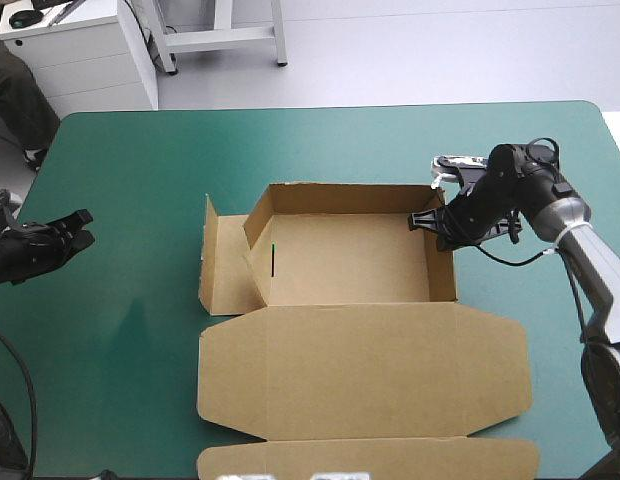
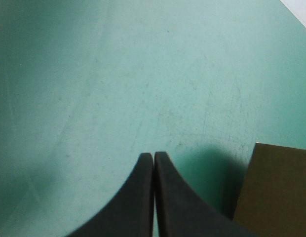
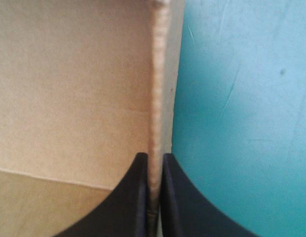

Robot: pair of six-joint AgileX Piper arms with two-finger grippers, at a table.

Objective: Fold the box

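The box (image 1: 345,260) sat near the middle of the worktop (image 1: 130,170), roughly half formed: its far wall and right wall (image 1: 442,262) were raised around the tray floor, while the lid (image 1: 360,370) lay flat toward the near edge, its side wings spread out. On the left, an inner panel leaned in over the floor and the left flap (image 1: 225,260) stuck outward beside it. Whether that flap stood upright or lay tilted could not be told from above, but it looked untucked. The right claw (image 1: 430,222) was pinched on the far end of the right wall, and its wrist view showed the board's raw edge (image 3: 158,98) clamped between the nearly closed fingers (image 3: 154,157). The left claw (image 1: 75,228) hung well apart from the box over bare teal-green cover at the left side, fingers pressed together on nothing (image 2: 153,155). By my judgement, the left side had yet to be tucked and the right wall locked in.
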